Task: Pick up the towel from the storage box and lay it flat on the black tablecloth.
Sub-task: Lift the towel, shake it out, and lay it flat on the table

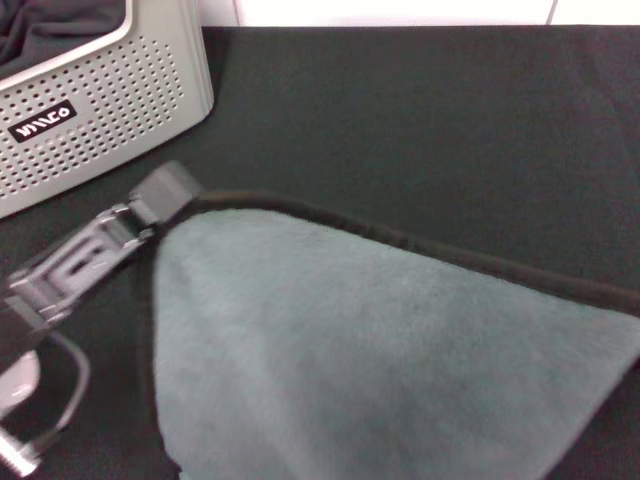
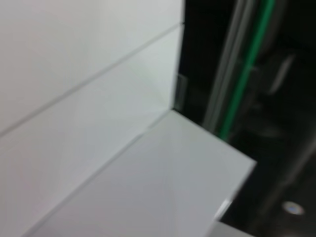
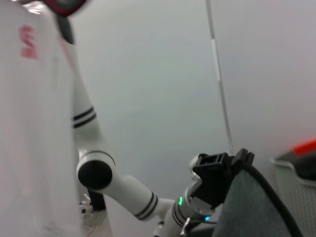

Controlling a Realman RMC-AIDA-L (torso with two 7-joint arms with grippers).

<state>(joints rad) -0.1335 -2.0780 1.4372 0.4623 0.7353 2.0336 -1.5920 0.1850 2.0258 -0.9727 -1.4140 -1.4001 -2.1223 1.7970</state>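
Note:
The grey-green towel (image 1: pixel 370 350) spreads wide across the lower half of the head view, over the black tablecloth (image 1: pixel 420 120). Its black-edged upper border runs taut from my left gripper (image 1: pixel 165 208) to the right edge of the picture. The left gripper is shut on the towel's left corner, just in front of the storage box (image 1: pixel 110 110). The right wrist view shows the same left gripper (image 3: pixel 231 167) pinching the towel (image 3: pixel 252 207), with the storage box (image 3: pixel 296 177) behind. My right gripper is out of view. I cannot tell whether the towel's lower part rests on the cloth.
The perforated box stands at the back left with dark fabric (image 1: pixel 50 30) inside it. A pale wall strip (image 1: pixel 400 12) runs behind the table's far edge. The left wrist view shows only white panels (image 2: pixel 89 123) and a dark gap.

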